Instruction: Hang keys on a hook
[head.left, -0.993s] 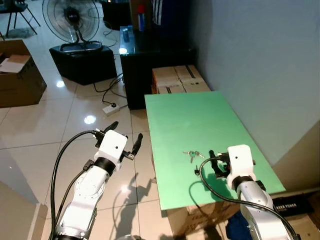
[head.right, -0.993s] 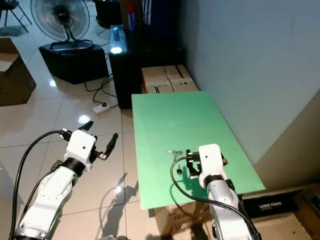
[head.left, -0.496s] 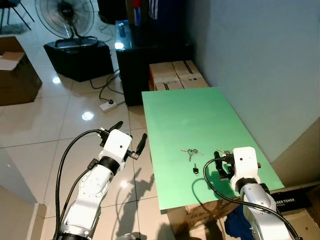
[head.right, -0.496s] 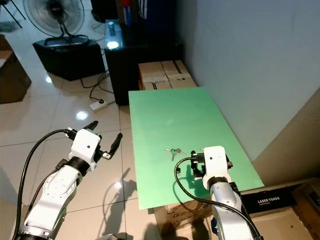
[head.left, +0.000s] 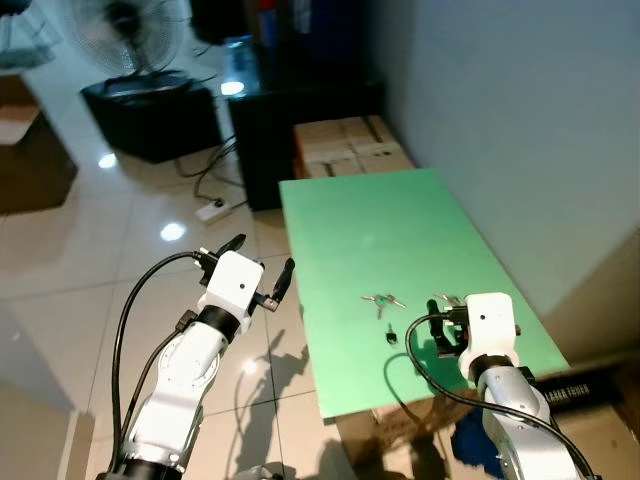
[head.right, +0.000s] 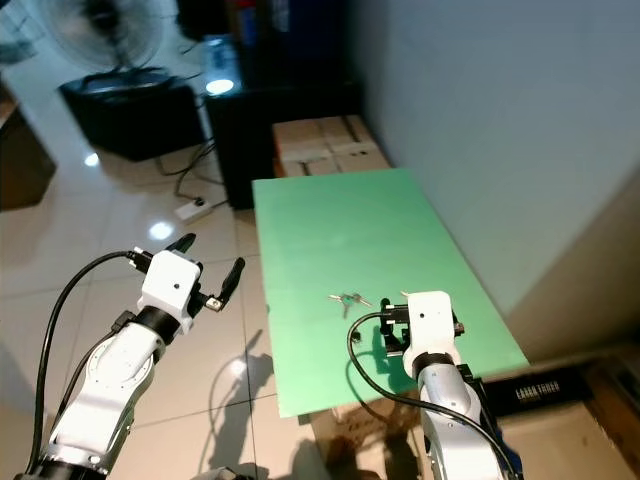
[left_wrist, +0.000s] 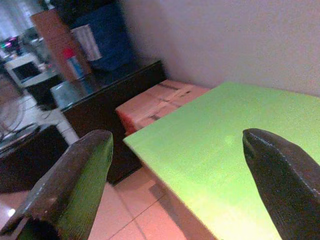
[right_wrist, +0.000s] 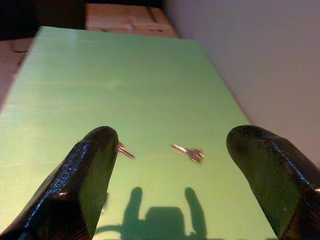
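Note:
A small bunch of silver keys (head.left: 381, 301) lies flat on the green table (head.left: 380, 220), near its front half. My right gripper (head.left: 440, 322) hovers well above the table just right of the keys, open, with nothing between its fingers. In the right wrist view the keys (right_wrist: 189, 153) lie on the green top a short way ahead of the fingertips, and one key blade (right_wrist: 125, 151) pokes out beside a finger. My left gripper (head.left: 260, 258) is held open over the floor, left of the table's edge, empty.
Cardboard boxes (head.left: 350, 145) sit behind the table against a black cabinet (head.left: 290, 110). A fan (head.left: 130, 30) on a black box, a power strip (head.left: 212, 210) and cables are on the tiled floor to the left. A pale wall (head.left: 520, 120) runs along the table's right side.
The whole picture has shifted slightly and become blurrier, so the camera moved. The keys lie where they were. Both grippers keep their open pose.

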